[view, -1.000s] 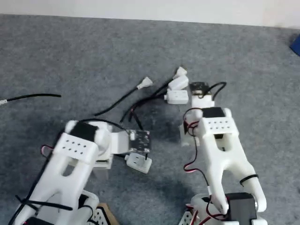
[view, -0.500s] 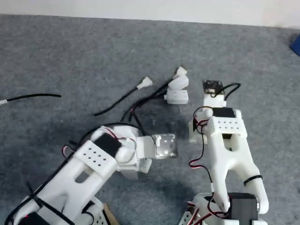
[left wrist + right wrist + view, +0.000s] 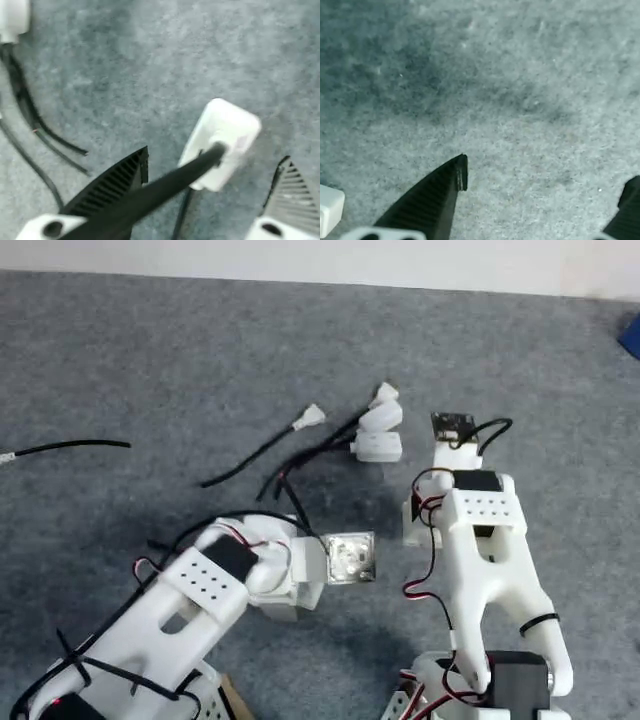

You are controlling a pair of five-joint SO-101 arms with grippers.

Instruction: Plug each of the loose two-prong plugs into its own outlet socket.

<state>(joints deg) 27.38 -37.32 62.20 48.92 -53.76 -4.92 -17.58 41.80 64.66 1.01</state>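
STEP: grasp socket | LEFT end effector (image 3: 214, 160): wide open, empty, straddling socket (image 3: 225, 130) lying on carpet (image 3: 150, 60) | RIGHT end effector (image 3: 547, 174): open, empty, over carpet | ACTION: centre on socket body, keep clear of cable (image 3: 165, 192), close squarely across the sides.

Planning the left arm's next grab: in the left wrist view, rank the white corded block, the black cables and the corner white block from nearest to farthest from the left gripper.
1. white corded block: between the open jaws.
2. black cables: on the carpet, off to one side.
3. corner white block: beyond the cables, farthest off.
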